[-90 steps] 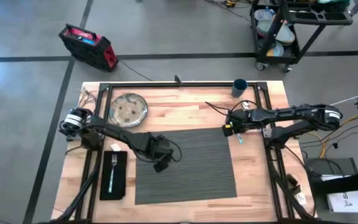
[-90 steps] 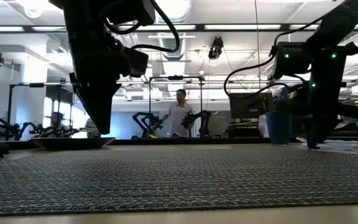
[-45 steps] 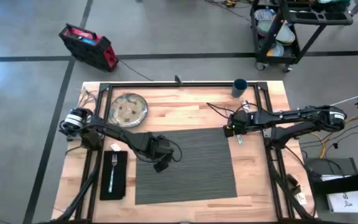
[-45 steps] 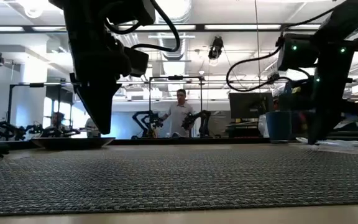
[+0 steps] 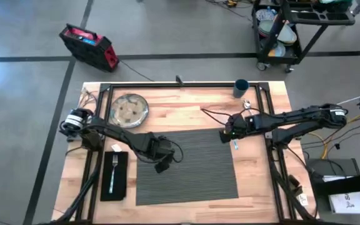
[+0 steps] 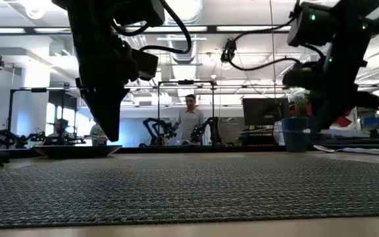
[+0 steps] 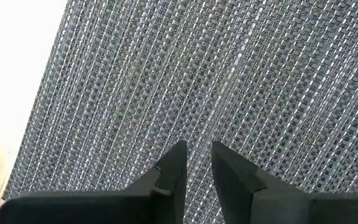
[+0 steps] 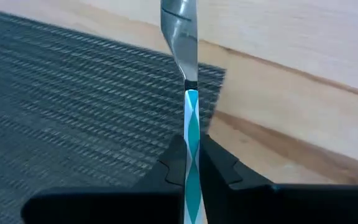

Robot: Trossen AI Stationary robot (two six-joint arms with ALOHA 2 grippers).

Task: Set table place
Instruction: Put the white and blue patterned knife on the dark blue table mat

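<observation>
Right gripper [image 8: 191,163]: clamped on the teal-and-white handle of a knife [image 8: 182,37], the silvery blade pointing ahead of the fingers. In the high view it sits right of centre, at the placemat's upper right corner.
Knife: in the right wrist view its blade lies over the corner of the placemat [image 8: 73,106] and the bare wood beside it; whether it touches the surface cannot be told.
Left gripper [image 7: 196,163]: fingers nearly together with a narrow gap between them, holding nothing, pointing down at the mat's weave. In the high view it is at centre left, above the mat's left part.
Placemat [image 5: 192,165]: dark grey, ribbed, lower centre of the table [image 5: 167,112] in the high view.
Plate [image 5: 129,110]: round and silvery, upper left of the tabletop, apart from the mat.
Napkin [image 5: 114,177]: black, at lower left just beside the mat's left edge, with a fork [image 5: 112,170] lying on it.
Cup [image 5: 241,87]: dark blue, upright near the table's upper right edge.
Person [image 6: 189,120]: standing in the room beyond the table, centre of the low view.
</observation>
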